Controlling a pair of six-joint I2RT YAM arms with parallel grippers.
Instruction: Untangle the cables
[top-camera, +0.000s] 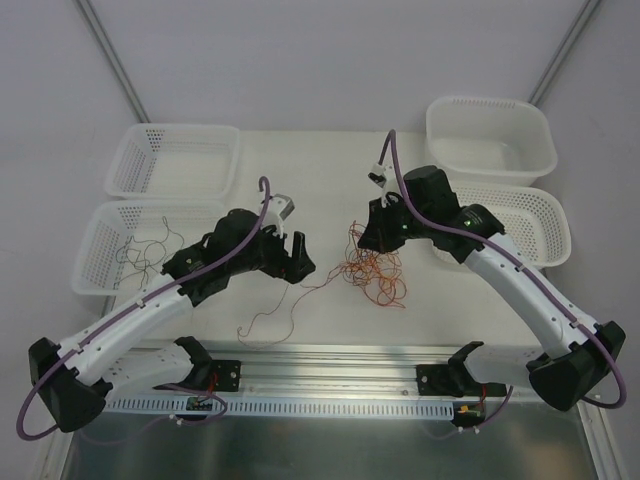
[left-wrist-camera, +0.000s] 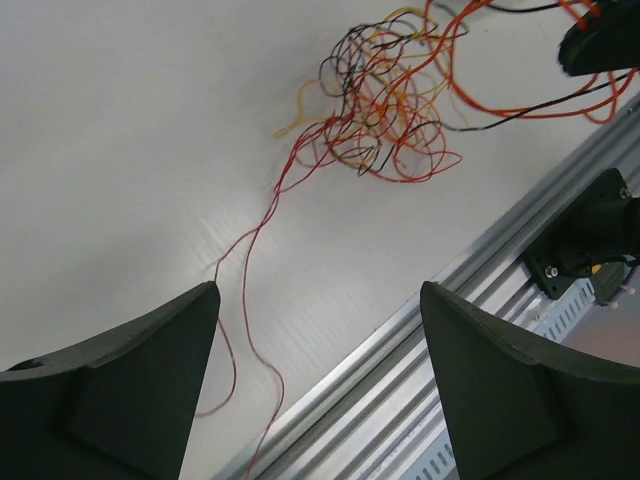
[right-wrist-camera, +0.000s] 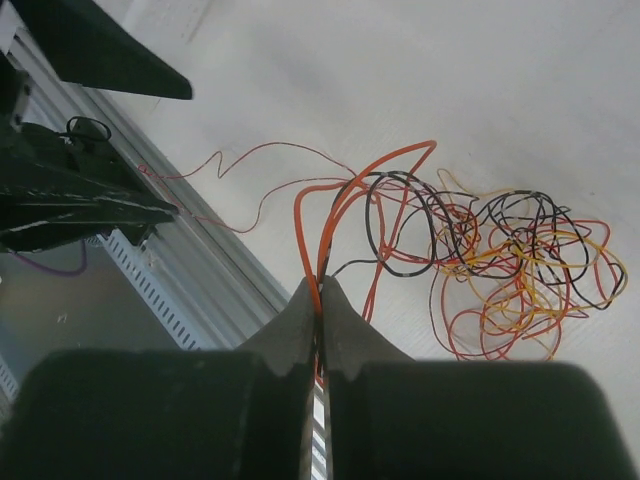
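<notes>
Right gripper (right-wrist-camera: 320, 292) pinched a thin orange wire (right-wrist-camera: 312, 260), left gripper (left-wrist-camera: 320, 292) hung open; slow pulling seemed best for the multicoloured cable tangle (right-wrist-camera: 510, 260).

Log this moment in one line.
left gripper: open above loose red cable | right gripper: shut on orange cable | tangle: on table, unresolved

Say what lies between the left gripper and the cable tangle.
Only a red wire, trailing from the tangle over bare table toward the open left gripper; the left wrist view shows it.
</notes>
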